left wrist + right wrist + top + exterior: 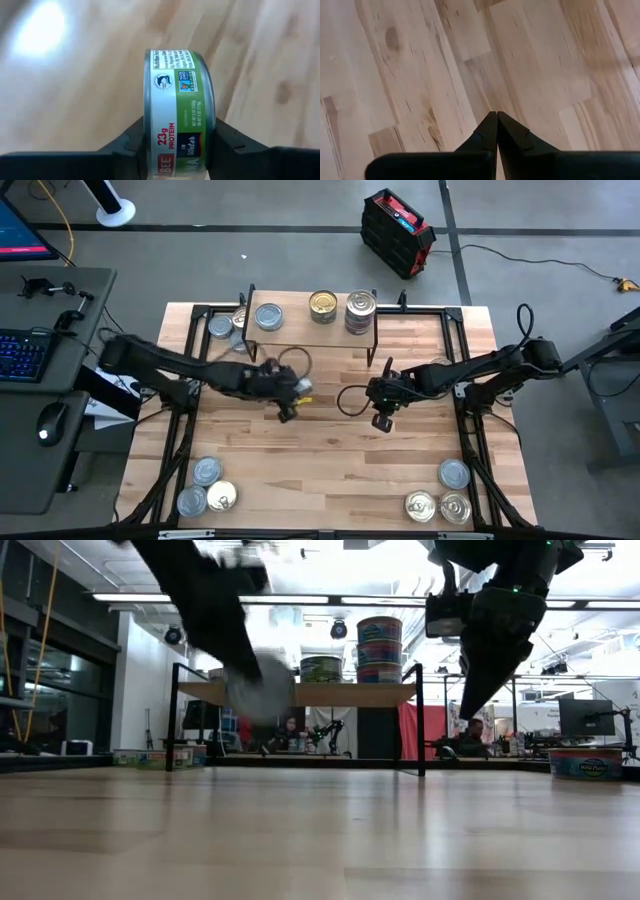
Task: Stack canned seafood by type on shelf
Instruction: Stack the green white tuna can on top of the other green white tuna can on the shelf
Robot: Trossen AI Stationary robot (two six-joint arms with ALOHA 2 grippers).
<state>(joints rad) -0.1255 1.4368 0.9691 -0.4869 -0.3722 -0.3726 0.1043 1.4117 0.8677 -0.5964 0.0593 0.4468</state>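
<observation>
The shelf (300, 322) (340, 694) stands at the table's far middle. On it are a silver-lidded tin (268, 317), a gold-lidded tin (323, 304) and a stack of tins (360, 311) (379, 648). My left gripper (292, 392) (175, 150) hangs left of centre above the table, shut on a tin with a white and green label (177, 110) (262, 690). My right gripper (383, 420) (497, 120) hangs right of centre, shut and empty, pointing down at bare wood. My left gripper pinches the tin between its two fingers (131, 146), one on each flat end, so the labelled side wall (172, 142) faces the wrist camera. The fingers slant down from the table's left. The tin stands on edge in the hold, lifted well clear of the table.
Three tins (206, 486) lie at the near left corner and three more (444, 498) at the near right. Three more tins sit just left of the shelf. Black frame rails (462, 350) run along the table's sides. Cable loops (350, 398) hang near both grippers.
</observation>
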